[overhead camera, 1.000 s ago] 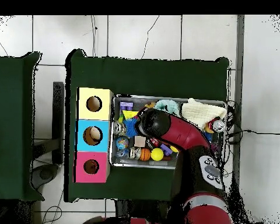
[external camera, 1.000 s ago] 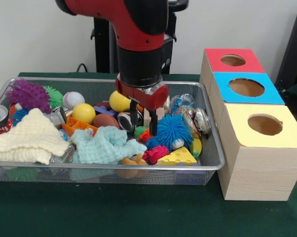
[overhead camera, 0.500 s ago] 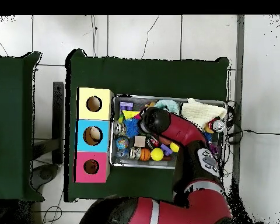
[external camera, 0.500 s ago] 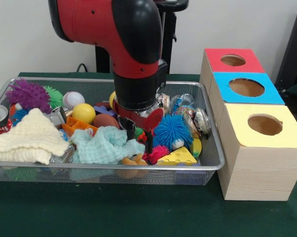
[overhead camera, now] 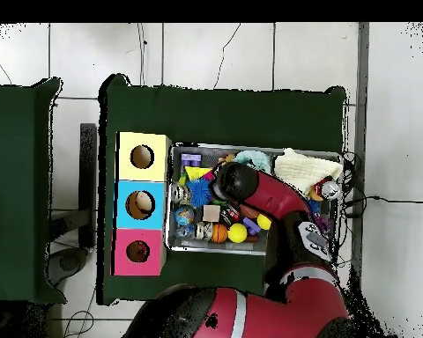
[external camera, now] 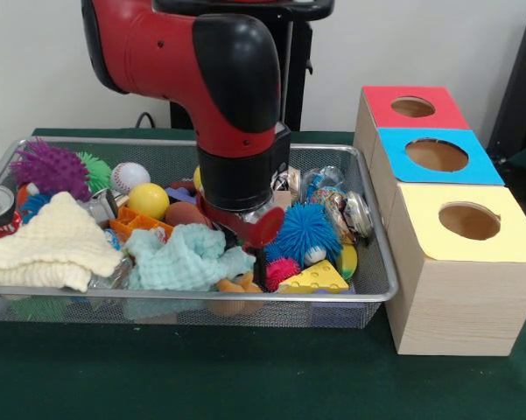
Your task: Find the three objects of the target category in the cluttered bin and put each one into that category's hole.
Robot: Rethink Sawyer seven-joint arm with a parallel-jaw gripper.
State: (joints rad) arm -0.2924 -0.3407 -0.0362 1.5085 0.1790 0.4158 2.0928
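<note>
The end effector (external camera: 255,251) has sunk deeper into the cluttered bin (external camera: 368,293) — its grip hidden, cannot tell.

no legible txt, no labels, brands, nos. or signs anywhere

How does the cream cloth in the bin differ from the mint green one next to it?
The cream cloth lies at the bin's end away from the boxes, folded in flat layers; the mint green cloth sits nearer the middle, bunched and crumpled. The cream one looks larger and drapes toward the front rim; the green one lies beside the arm's lowered end. Both are waffle-textured fabric resting on top of the toys.
</note>
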